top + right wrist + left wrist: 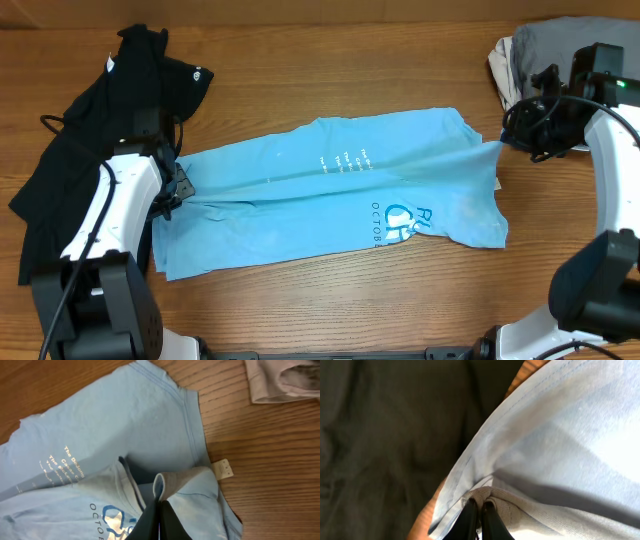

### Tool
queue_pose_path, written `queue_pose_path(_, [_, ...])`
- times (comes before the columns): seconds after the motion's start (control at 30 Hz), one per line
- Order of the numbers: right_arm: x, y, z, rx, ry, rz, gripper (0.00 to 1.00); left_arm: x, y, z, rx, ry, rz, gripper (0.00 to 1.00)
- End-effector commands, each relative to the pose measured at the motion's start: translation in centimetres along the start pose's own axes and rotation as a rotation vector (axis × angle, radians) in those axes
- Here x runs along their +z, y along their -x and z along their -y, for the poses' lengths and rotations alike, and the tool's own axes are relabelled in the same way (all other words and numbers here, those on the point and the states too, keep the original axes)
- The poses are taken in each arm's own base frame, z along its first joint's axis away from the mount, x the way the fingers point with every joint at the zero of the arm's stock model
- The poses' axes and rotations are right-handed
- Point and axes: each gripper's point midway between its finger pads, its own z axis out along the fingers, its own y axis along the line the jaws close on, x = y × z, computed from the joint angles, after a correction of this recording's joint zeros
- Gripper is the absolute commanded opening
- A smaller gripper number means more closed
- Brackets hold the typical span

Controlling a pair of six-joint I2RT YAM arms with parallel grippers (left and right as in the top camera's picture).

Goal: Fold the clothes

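Overhead, you see the wooden table (330,80) with the light blue T-shirt (300,200) lying across its middle, partly lifted between your grippers. The shirt's long axis runs left to right across the frame, slightly tilted, with the left end lower and the right end higher. The white lettering (398,222) sits toward the right end, and its lines run crosswise to that axis. You cannot tell from this view which end is the collar.

The black T-shirt (70,170) lies crumpled at the left edge of the frame, beside and partly under your left arm. A grey and white bundle of cloth (545,45) sits in the upper right corner, apart from the blue shirt.

Your left gripper (180,190) is at the shirt's left end. The left wrist view shows its jaws clenched on a small gathered bunch of blue fabric (479,507), with black cloth filling the left of that frame.

Your right gripper (505,135) is at the shirt's upper right corner. In the right wrist view its jaws are pinched tight on a raised fold of the blue fabric (159,505). A small white tag (222,468) sticks out from the shirt's edge onto the wood, just right of that fold.
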Motion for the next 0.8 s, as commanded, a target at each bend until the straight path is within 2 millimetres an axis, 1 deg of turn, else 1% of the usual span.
queue_pose_path(0.0, [0.87, 0.46, -0.36, -0.018, 0.004, -0.012, 0.04, 1.09, 0.19, -0.16, -0.013, 0.03, -0.004, 0.04])
queue_pose_path(0.13, [1.18, 0.58, -0.27, -0.019, 0.004, -0.01, 0.04, 1.58, 0.22, -0.01, -0.011, 0.034, -0.01, 0.04])
queue_pose_path(0.43, [1.18, 0.57, -0.26, -0.019, 0.003, -0.01, 0.04, 1.6, 0.38, 0.06, -0.009, 0.031, -0.004, 0.04])
queue_pose_path(0.77, [1.17, -0.14, -0.04, -0.01, -0.009, -0.038, 0.04, 1.58, -0.23, -0.24, 0.004, 0.043, -0.029, 0.04])
